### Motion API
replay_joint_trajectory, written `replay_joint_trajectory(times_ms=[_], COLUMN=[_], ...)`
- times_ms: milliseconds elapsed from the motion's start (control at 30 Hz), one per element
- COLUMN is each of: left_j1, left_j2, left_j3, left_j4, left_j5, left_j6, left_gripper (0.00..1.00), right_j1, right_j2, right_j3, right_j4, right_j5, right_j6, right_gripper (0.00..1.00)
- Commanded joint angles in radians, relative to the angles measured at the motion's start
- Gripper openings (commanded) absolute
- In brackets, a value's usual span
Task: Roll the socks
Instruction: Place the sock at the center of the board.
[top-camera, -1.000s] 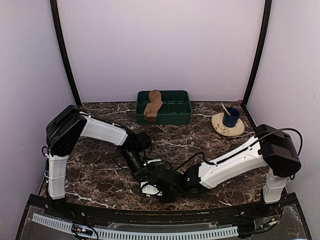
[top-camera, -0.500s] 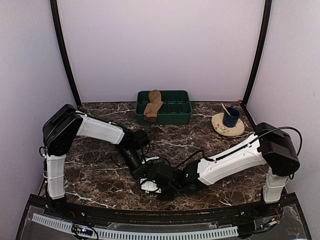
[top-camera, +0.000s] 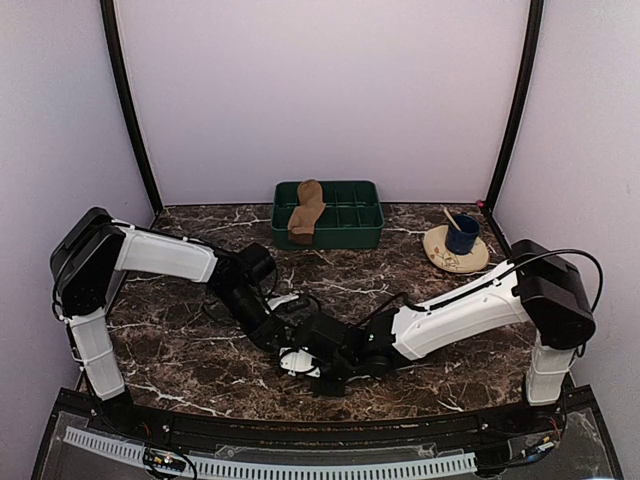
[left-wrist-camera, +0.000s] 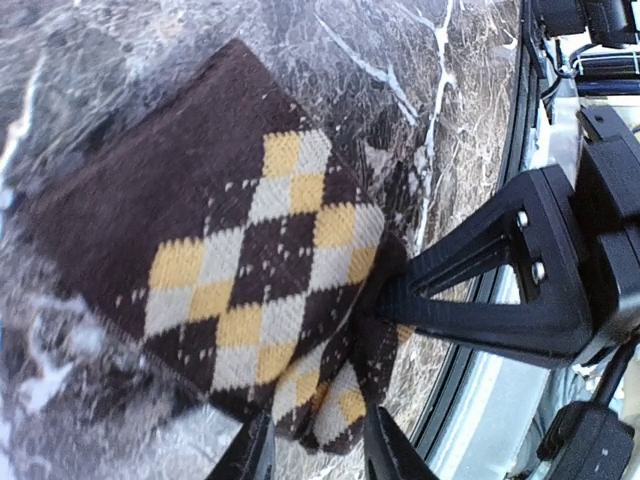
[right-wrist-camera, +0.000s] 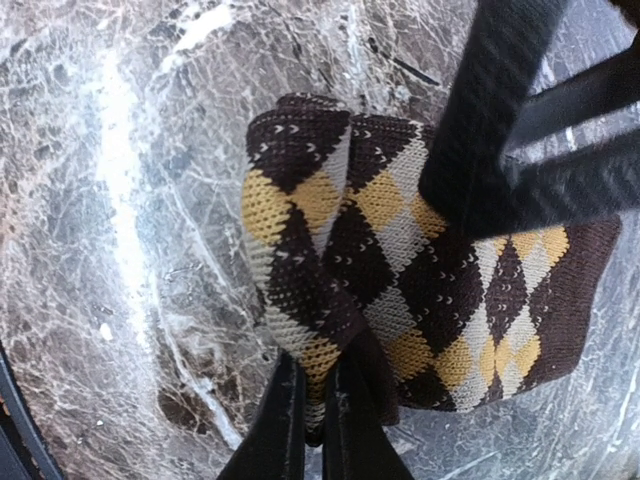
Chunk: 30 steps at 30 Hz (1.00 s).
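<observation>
The argyle sock (left-wrist-camera: 250, 260) lies on the marble table, its near end folded over. My left gripper (left-wrist-camera: 318, 425) is open, its fingers standing either side of that folded end without pinching it. My right gripper (right-wrist-camera: 317, 385) is shut on the sock's (right-wrist-camera: 420, 270) folded edge, and it shows as a black wedge (left-wrist-camera: 480, 290) in the left wrist view. In the top view both grippers meet low at the table's front middle, left (top-camera: 283, 335) and right (top-camera: 322, 360), hiding the sock. The tan-brown sock (top-camera: 305, 212) hangs over the green tray.
The green compartment tray (top-camera: 350, 225) stands at the back centre. A blue cup (top-camera: 462, 234) with a stick sits on a tan plate (top-camera: 450, 256) at the back right. The table's front edge with its black rail (top-camera: 300, 428) runs just in front of the grippers.
The left arm's elbow has swung out to the left and its gripper has drawn back left. The right gripper has stayed nearly in place.
</observation>
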Motion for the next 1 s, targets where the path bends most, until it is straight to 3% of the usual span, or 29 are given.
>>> replay_joint_trajectory(times_ms=[0, 367, 767, 967], left_j1=[0.021, 0.049, 0.043, -0.044], left_j2=[-0.104, -0.296, -0.448, -0.487], left_j3=[-0.041, -0.179, -0.303, -0.332], left_j4=[0.061, 0.227, 0.33, 0.376], left_j5=[-0.086, -0.364, -0.422, -0.514], left_j6=[-0.053, -0.194, -0.286, -0.268], left_gripper=[0.34, 0.35, 0.32, 0.32], right_j1=[-0.022, -0.105, -0.239, -0.303], right_j2=[0.056, 0.062, 0.083, 0.133], right_j3=[-0.007, 0.014, 0.014, 0.049], right_j4=[-0.123, -0.183, -0.181, -0.185], right_j5=[-0.139, -0.361, -0.672, -0.838], right_j6=[0.05, 0.115, 0.18, 0.205], right_gripper=[0.0, 0.0, 0.0, 0.0])
